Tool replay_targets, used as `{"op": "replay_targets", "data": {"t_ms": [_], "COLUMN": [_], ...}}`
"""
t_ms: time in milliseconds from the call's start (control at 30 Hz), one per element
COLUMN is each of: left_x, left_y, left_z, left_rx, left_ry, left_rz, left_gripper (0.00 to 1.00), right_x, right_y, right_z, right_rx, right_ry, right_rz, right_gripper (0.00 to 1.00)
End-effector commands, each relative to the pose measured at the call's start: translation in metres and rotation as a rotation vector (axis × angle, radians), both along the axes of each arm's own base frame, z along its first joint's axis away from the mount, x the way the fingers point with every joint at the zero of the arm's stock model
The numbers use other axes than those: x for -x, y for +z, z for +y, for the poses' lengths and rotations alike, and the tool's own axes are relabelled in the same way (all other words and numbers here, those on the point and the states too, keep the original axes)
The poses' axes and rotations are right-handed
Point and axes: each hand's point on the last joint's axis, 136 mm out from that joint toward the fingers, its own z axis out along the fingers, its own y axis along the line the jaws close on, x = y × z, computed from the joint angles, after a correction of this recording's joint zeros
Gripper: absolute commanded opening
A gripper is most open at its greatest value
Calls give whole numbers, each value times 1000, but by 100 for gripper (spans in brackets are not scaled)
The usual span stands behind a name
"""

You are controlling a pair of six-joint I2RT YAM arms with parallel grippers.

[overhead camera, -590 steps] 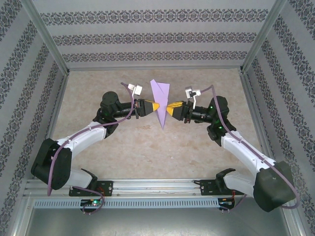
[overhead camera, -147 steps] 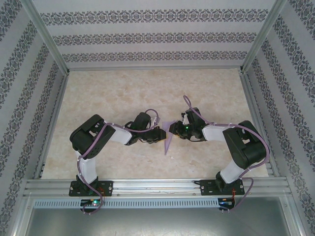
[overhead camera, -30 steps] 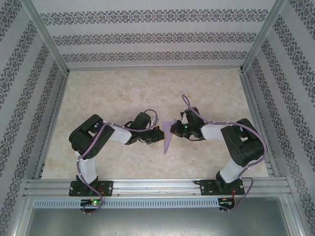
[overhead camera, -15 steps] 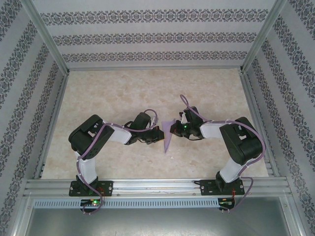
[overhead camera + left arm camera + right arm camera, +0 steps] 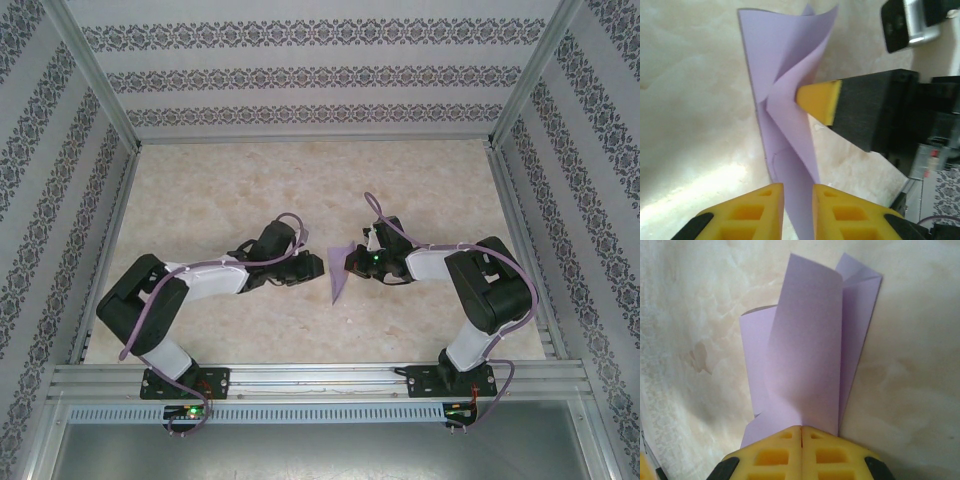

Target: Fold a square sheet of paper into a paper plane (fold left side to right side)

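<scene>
The lavender square sheet of paper is folded into a narrow pointed paper plane point(image 5: 339, 281) and lies mid-table with its point toward the near edge. My right gripper point(image 5: 353, 264) is shut on its right side, and the folded flaps point(image 5: 810, 340) rise in front of the closed pads point(image 5: 801, 432). My left gripper point(image 5: 319, 268) sits just left of the paper. Its yellow fingers point(image 5: 798, 200) stand a little apart, and the paper's narrow end point(image 5: 790, 170) shows through the gap. The right gripper's yellow fingertip point(image 5: 817, 100) pinches the raised fold.
The marbled tabletop point(image 5: 230, 190) is bare behind and to both sides of the arms. Patterned walls with metal posts point(image 5: 95, 90) enclose it. A metal rail point(image 5: 320, 378) with the arm bases runs along the near edge.
My left gripper's jaws have parted from shut and let go of the paper. The left arm's elbow has swung out to the left and lower. The right gripper has closed on the paper.
</scene>
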Motion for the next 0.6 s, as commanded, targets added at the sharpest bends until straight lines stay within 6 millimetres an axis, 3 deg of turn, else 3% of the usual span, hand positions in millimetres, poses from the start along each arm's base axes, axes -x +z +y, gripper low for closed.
{"op": "replay_targets", "data": {"t_ms": [0,167,400,567], "left_x": [7,14,25,32], "left_y": [9,21,4,-8], "left_z": [-2,-29,-55,-60], "left_rx": [-5,58,96,89], "left_ry": [-62,-152,-217,-240], "left_rz": [28,52,119,155], "left_gripper": [17,14,13,13], "right_x": [31,32,35,37], "right_y": [-39,-42,-46,-49], "right_z": [-15,-14,-13,-14], "right_rx": [109,117,125,133], "right_ry": [11,13,21,22], "right_rz": [135,142,153,160], "right_gripper": [0,0,0,0]}}
